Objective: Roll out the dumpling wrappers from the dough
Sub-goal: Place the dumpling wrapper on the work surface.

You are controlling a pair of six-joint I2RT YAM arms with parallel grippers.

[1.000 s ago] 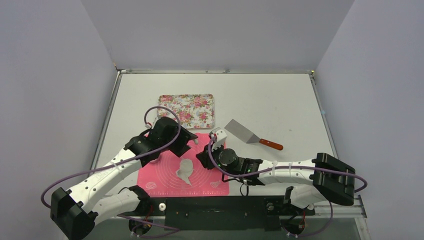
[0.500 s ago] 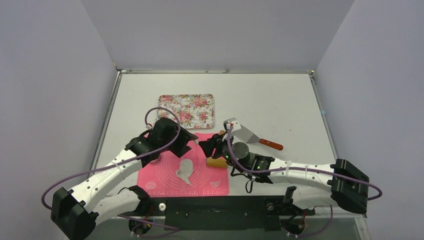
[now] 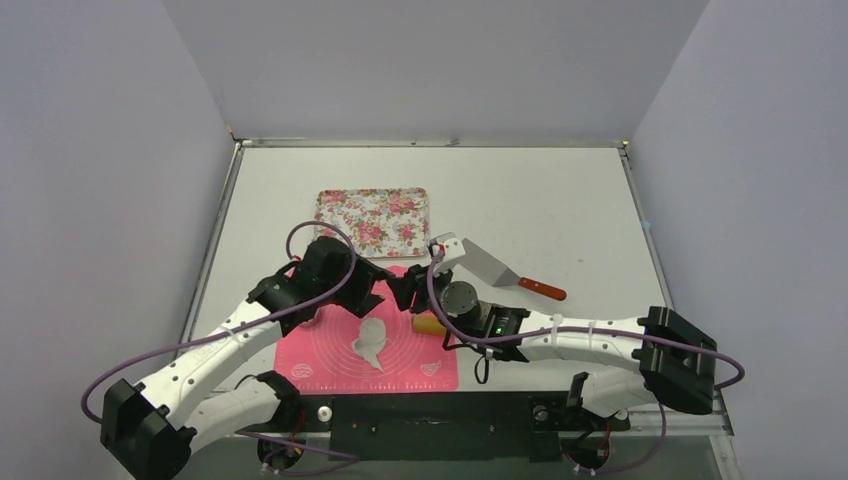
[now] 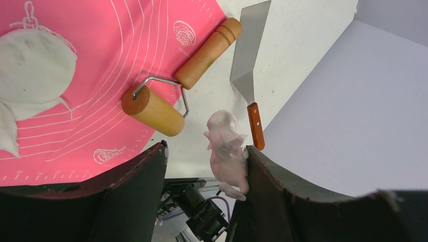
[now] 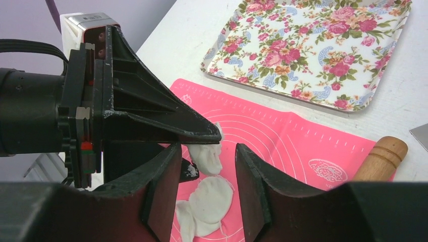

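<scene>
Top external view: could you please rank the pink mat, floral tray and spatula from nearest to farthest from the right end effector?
1. Pink mat: directly beneath the right end effector.
2. Floral tray: just beyond it, slightly left.
3. Spatula: farther off to the right.

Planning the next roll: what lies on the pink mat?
A dumpling wrapper with ragged scraps, and the rolling pin's roller at the mat's edge. The left claw covers its far part.
</scene>
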